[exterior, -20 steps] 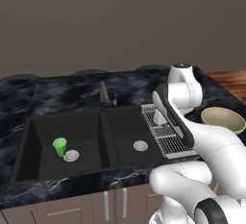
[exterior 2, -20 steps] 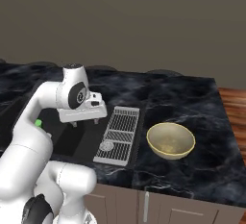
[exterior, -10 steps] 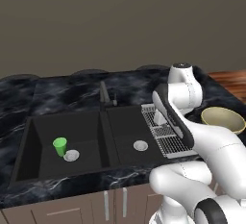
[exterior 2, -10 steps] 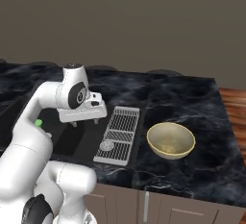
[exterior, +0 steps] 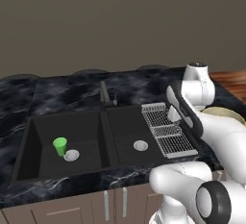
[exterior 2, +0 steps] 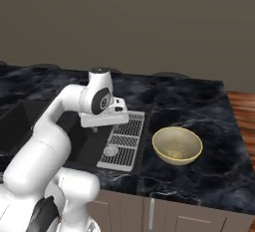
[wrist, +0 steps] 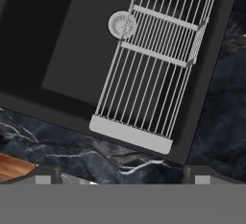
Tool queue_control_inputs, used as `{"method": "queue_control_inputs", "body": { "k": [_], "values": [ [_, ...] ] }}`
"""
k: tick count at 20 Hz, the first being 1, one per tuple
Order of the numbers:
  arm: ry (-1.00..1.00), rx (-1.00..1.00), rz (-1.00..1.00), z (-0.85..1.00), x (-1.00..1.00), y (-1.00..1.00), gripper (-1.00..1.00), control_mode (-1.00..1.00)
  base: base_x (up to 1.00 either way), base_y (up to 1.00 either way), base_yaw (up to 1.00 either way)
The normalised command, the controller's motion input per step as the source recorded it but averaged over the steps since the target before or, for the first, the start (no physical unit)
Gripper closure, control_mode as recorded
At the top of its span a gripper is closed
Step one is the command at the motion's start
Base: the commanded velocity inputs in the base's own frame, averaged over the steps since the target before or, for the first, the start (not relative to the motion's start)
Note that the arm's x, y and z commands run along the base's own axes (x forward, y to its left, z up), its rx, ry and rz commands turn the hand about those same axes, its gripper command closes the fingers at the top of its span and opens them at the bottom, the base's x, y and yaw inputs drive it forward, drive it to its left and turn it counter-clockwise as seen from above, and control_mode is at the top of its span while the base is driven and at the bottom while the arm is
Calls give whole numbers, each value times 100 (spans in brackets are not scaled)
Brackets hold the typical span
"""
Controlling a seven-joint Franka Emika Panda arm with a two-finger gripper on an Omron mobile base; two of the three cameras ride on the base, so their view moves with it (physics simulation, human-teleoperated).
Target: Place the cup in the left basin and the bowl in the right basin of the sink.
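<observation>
The gripper (exterior 2: 95,129) hung near the middle left of the right base view, above the wire rack (exterior 2: 122,139), its jaws spread wide and holding nothing. In the hand view its two finger tips (wrist: 44,176) rose far apart at the bottom edge, and the rack (wrist: 153,76) ran from the upper right toward the centre, lying over the right side of the right basin (wrist: 81,59), with the round silver drain (wrist: 122,24) showing through the bars near the top. In the left base view the arm rose from the lower right, and the hand sat at the right of the frame above the rack (exterior: 166,130). The sink (exterior: 103,122) took up the centre left of that view, with a slim dark faucet (exterior: 104,94) standing behind the divider. The cup (exterior: 60,146) stood upright on the floor of the left basin (exterior: 43,127), just beside that basin's drain (exterior: 71,155), in the left centre of the frame. The right basin (exterior: 126,124) held its own drain (exterior: 140,145) and the rack along its right edge. The bowl (exterior 2: 177,145) sat upright on the dark marbled counter (exterior 2: 199,106), right of centre in the right base view, just beside the rack and outside the sink; in the left base view its rim (exterior: 226,112) showed at the right edge behind the arm.
</observation>
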Motion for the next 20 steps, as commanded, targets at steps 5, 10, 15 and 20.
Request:
{"method": "queue_control_inputs", "body": {
  "k": [5,10,15,20],
  "values": [
    [17,6,0,2,31,-71,-100,-100,0,0,0],
    [19,1,-9,3,21,-64,-100,-100,0,0,0],
    [4,0,-25,-13,6,-42,-100,-100,0,0,0],
    [-4,-5,-17,-44,9,-36,-100,-100,0,0,0]
  ]
}}
